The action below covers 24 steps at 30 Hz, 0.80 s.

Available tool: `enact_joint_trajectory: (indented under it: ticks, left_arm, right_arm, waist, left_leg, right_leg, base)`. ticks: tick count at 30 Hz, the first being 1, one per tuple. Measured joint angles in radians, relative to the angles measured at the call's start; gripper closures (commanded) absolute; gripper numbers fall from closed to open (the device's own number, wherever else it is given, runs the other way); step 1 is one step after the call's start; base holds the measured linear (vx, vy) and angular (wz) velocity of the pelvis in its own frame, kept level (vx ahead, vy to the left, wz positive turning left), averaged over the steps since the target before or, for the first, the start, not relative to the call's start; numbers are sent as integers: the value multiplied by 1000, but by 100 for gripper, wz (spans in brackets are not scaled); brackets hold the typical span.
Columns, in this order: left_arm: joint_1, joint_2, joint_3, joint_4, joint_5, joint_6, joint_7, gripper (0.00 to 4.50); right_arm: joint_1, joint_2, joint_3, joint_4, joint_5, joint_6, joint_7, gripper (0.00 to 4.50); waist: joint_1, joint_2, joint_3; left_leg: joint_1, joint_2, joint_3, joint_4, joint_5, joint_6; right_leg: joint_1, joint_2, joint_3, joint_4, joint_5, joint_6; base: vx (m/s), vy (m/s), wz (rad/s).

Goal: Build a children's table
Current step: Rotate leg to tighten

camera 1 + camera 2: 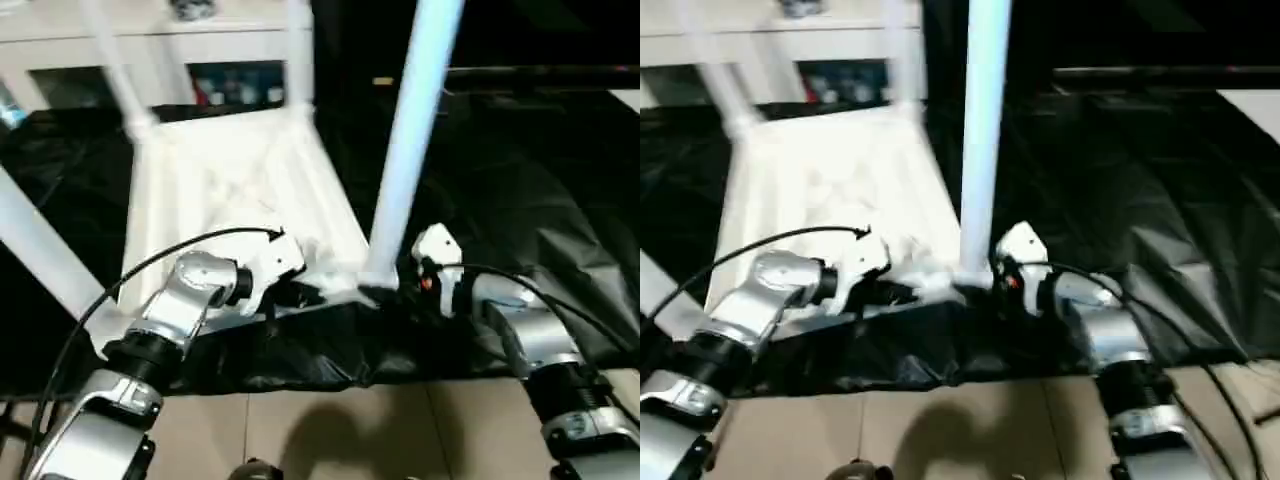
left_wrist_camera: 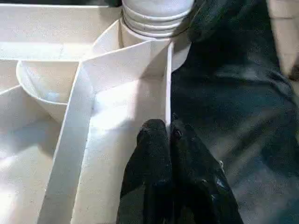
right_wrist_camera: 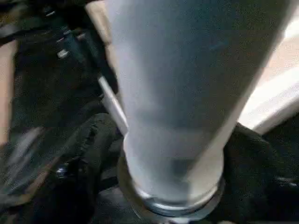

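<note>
The white tabletop (image 1: pixel 230 180) lies upside down on a black sheet, ribbed underside up. Legs rise from its corner sockets: the near right leg (image 1: pixel 410 130), a far right leg (image 1: pixel 298 50), a far left leg (image 1: pixel 115 60) and a near left leg (image 1: pixel 40 250). My left gripper (image 2: pixel 167 133) is shut on the thin rim wall at the tabletop's near edge, close to the near right socket (image 2: pixel 156 18). My right gripper (image 1: pixel 395 292) sits at the flared foot of the near right leg (image 3: pixel 173 116), one black finger (image 3: pixel 74 182) on each side, closing on it.
A black sheet (image 1: pixel 520 180) covers the work surface, wrinkled on the right. A white glass-door cabinet (image 1: pixel 150 40) stands behind the tabletop. Beige floor tiles (image 1: pixel 330 430) show at the near edge. Black cables arc over both forearms.
</note>
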Motion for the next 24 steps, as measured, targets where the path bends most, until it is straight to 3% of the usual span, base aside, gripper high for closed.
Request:
enact_joint_trajectory:
  ticks: [8, 16, 21, 24]
  left_arm:
    - [0, 35, -14, 0, -13, -22, -72, 450]
    - [0, 31, -14, 8, -13, -35, -73, 450]
    - [-9, -7, 6, 27, -1, 1, 23, 450]
    - [-16, -44, 23, 31, 16, 37, 116, 450]
  right_arm:
    - [-56, -12, 47, 55, -8, -22, 114, 181]
    - [-57, -9, 45, 62, -8, -24, 124, 188]
    - [-14, 41, -31, 45, 1, 18, -19, 188]
    - [-2, 96, -76, 47, -6, 24, -200, 189]
  waist:
    - [4, -2, 1]
    - [8, -2, 1]
    - [13, -3, 1]
    - [-4, -3, 1]
  left_leg:
    - [0, 0, 0, 0, 0, 0]
    - [0, 0, 0, 0, 0, 0]
    - [3, 1, 0, 1, 1, -1]
    - [3, 0, 0, 2, 1, -1]
  right_leg:
    - [0, 0, 0, 1, 0, 0]
    - [0, 0, 0, 1, 0, 0]
    - [1, 0, 0, 2, 0, 0]
    - [1, 0, 1, 1, 0, 1]
  base:
    - [0, 0, 0]
    - [0, 0, 0]
    - [0, 0, 0]
    - [0, 0, 0]
